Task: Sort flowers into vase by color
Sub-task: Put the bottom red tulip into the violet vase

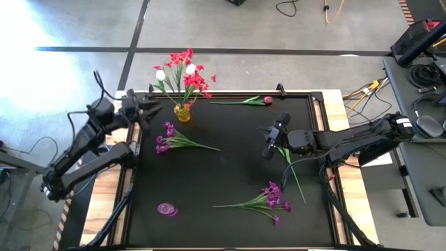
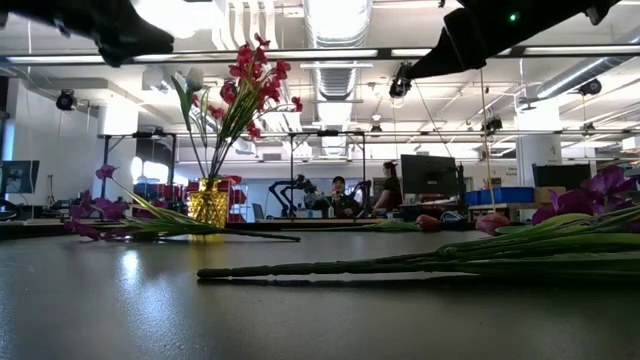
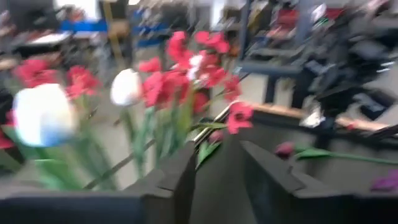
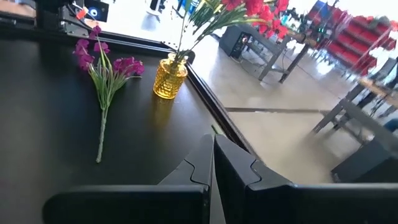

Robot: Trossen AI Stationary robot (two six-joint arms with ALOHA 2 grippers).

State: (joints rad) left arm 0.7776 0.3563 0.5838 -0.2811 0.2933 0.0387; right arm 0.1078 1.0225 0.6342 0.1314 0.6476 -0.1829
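Red flowers [image 1: 189, 73] in vase [image 1: 182, 112] | just beside left gripper [image 1: 155, 108]

both arms are matte black, built of boxy links joined by rounded joint housings. the left arm [image 1: 87, 143] carries thin black cables looping off its upper link. the right arm [image 1: 348, 139] has a cylindrical black wrist section and a cable running along its forearm. each gripper's fingers [image 4: 239, 171] are flat, dark plates with stepped, notched inner edges, mounted on a wide black crossbar. a small green light shows on one arm's underside [image 2: 513, 16].
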